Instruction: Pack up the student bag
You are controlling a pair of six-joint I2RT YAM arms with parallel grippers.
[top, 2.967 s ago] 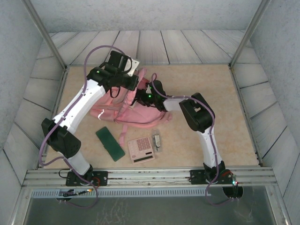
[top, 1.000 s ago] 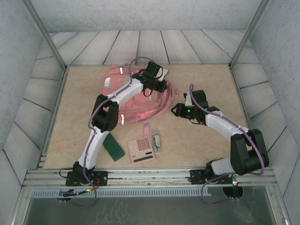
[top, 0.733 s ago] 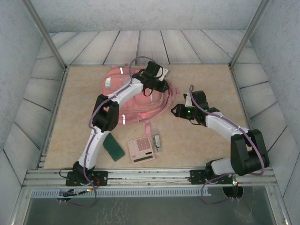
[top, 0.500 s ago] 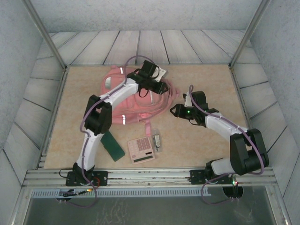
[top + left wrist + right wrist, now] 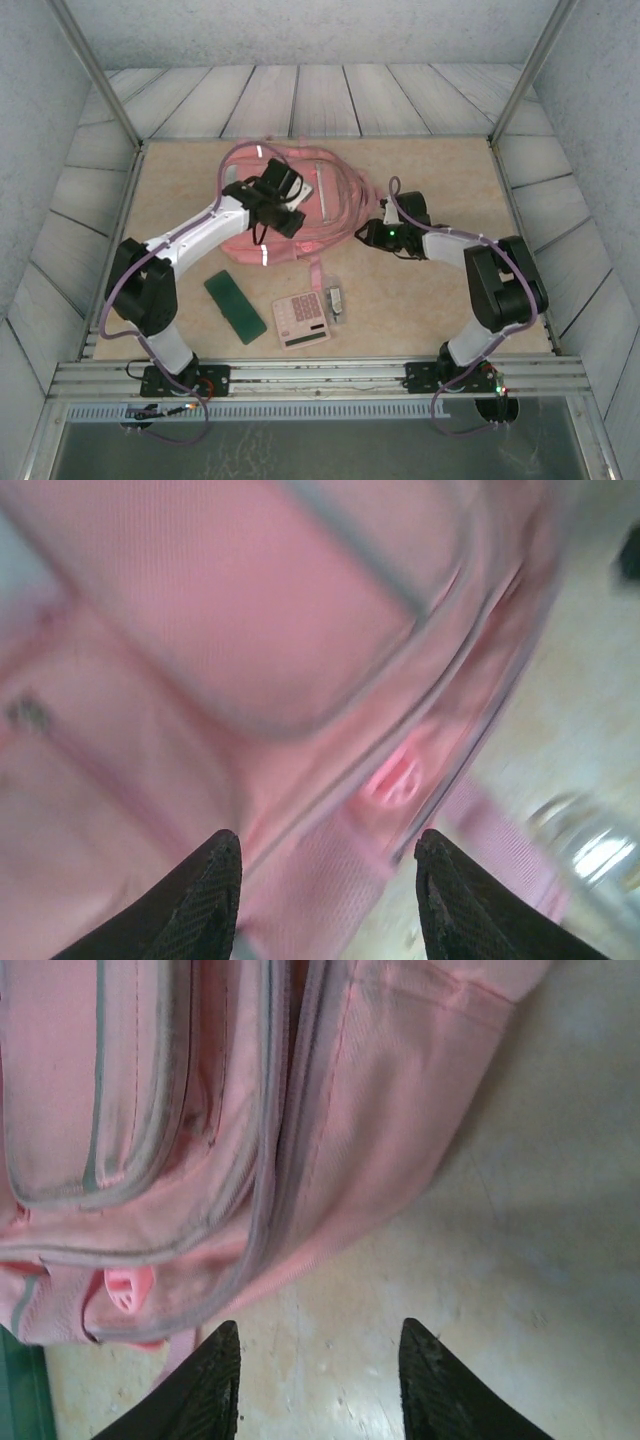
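Pink fabric student bag (image 5: pixel 312 238), grey-edged zipped pockets

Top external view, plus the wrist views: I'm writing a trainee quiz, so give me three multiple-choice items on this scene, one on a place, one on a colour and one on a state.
1. Where does the calculator lie from the student bag?
A. beyond it, by the far wall
B. on top of it
C. on its near side, toward the robot

2. What colour is the flat case left of the calculator?
A. yellow
B. green
C. blue

3. How does the left tool stand?
A. open, holding nothing
B. shut on a strap
C. shut on the calculator

Key: C, it lies nearer the robot than the bag; B, it is dark green; A, the left wrist view shows a clear gap over the bag.
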